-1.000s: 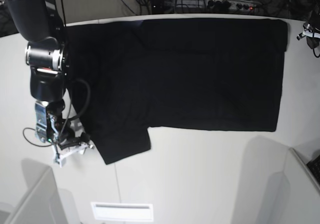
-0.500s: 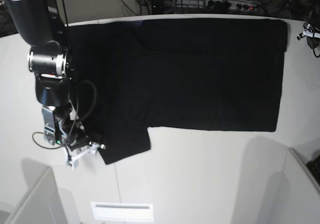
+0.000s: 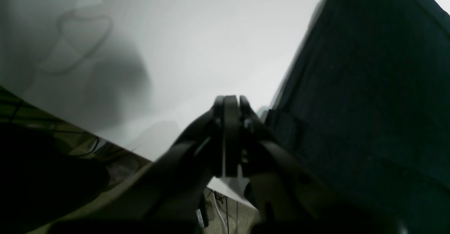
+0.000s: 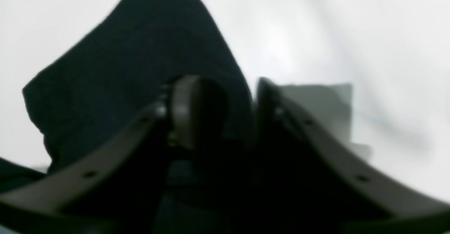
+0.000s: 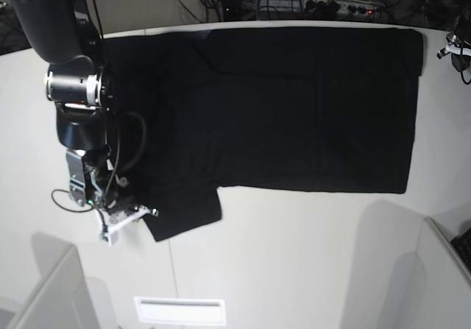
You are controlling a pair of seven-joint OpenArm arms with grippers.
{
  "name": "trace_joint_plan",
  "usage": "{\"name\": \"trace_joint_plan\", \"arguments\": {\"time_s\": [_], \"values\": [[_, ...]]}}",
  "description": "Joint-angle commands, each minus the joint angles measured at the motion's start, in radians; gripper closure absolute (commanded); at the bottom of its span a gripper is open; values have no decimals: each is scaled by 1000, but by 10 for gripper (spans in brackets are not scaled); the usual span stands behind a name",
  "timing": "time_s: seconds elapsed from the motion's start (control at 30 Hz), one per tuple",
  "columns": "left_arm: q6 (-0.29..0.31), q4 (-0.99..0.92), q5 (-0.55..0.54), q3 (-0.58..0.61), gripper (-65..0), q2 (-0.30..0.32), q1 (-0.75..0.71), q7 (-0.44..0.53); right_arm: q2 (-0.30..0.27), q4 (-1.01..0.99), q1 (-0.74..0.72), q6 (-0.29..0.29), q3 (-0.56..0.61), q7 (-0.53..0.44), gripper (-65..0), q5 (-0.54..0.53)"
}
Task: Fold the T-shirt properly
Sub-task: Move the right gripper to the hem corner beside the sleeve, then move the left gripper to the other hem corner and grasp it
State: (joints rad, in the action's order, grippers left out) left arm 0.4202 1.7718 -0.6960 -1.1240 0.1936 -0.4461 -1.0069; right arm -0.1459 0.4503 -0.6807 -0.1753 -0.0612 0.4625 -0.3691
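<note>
Folding is under way, by my judgement: the T-shirt [image 5: 294, 108] lies, its far side already folded in, across the far half of the white desk [image 5: 294, 263], plain black side up, its hem toward 3 o'clock and its neck end toward 9 o'clock, with one short sleeve [image 5: 184, 211] sticking out toward 7 o'clock. The edge of the folded-over strip shows along the far part of the body, and a slight overlap sits near the collar at about 11 o'clock. The right tool [image 5: 129, 213] is down at the outer edge of that sleeve; in the right wrist view its jaws stand part-way apart with the black cloth [image 4: 140, 69] running up between them, but whether they have actually pinched it I cannot tell. The left tool [image 3: 230, 104] has its jaws pressed together on nothing, hovering over bare desk just beside the shirt's edge [image 3: 369, 86]. Left to do, as I read it: the near sleeve and side turned in, then the body folded over
</note>
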Motion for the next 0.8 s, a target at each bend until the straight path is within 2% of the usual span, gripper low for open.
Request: {"name": "trace_joint_plan", "arguments": {"time_s": [0.0,0.07,0.23,0.27,0.4,0.43,0.5,0.7,0.77], "values": [[6,13,-9,-1,0,19,-1,16,-2,2,-15,6,1,35,-119,5],[6,13,-9,0,0,22,3,16,-4,2,-15,9,1,35,-3,5],[6,12,-9,2,0,27,42,16,-4,2,-17,13,1,37,0,5],[6,9,-9,2,-30,28,54,16,-4,2,-17,13,1,38,0,5],[3,-26,-9,2,-357,54,128,15,-4,2,-17,13,1,38,0,5],[3,-43,-9,3,-418,65,151,15,-4,2,-17,13,1,38,0,5],[3,-85,-7,42,-474,100,195,15,-4,2,-17,13,1,38,0,5],[1,-335,-6,235,-479,243,376,18,-4,2,-20,13,1,38,0,5],[1,-428,43,290,-479,272,453,20,-4,2,-21,13,1,38,0,5]]}}
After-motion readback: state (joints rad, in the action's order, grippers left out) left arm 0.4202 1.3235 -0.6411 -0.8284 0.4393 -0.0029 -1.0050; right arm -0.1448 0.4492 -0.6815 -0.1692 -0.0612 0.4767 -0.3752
